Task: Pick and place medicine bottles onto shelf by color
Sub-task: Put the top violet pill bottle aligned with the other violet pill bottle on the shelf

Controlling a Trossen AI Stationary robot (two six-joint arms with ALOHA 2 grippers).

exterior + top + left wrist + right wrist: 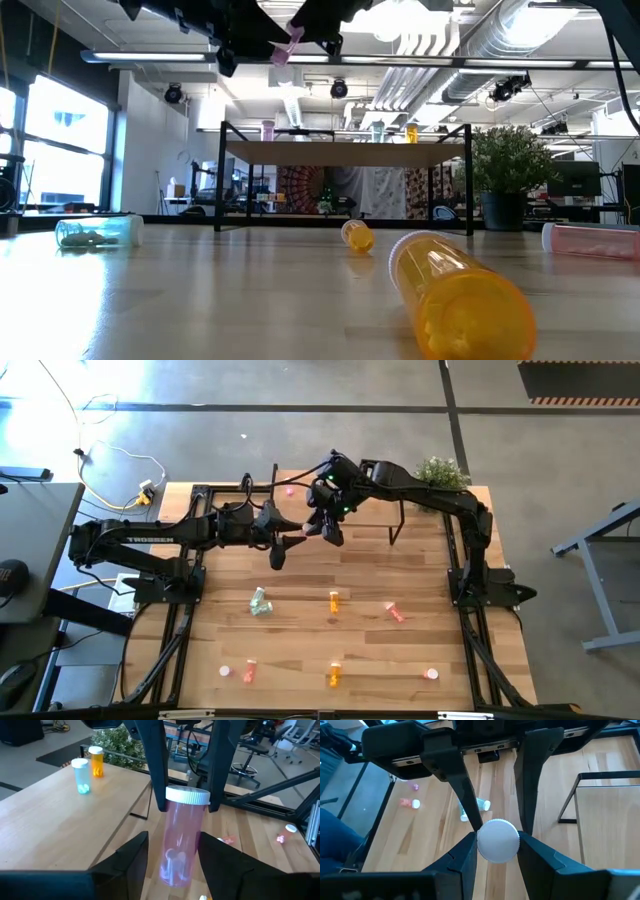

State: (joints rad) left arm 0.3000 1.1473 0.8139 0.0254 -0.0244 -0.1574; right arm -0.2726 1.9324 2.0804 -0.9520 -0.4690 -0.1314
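With a few bottles already upright on the shelf [345, 152] and about seven lying on the worktop [300, 640], the pink bottle [181, 840] hangs mid-air near the shelf, its cap clenched by the right pincer [498, 840], its body between the part-open left pincer [172, 857].

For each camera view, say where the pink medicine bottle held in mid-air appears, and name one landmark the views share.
High: pink bottle, centre, before the shelf.
Low: top centre, above the shelf.
Left wrist: centre.
Right wrist: white cap, centre.
Shared landmark: the shelf.
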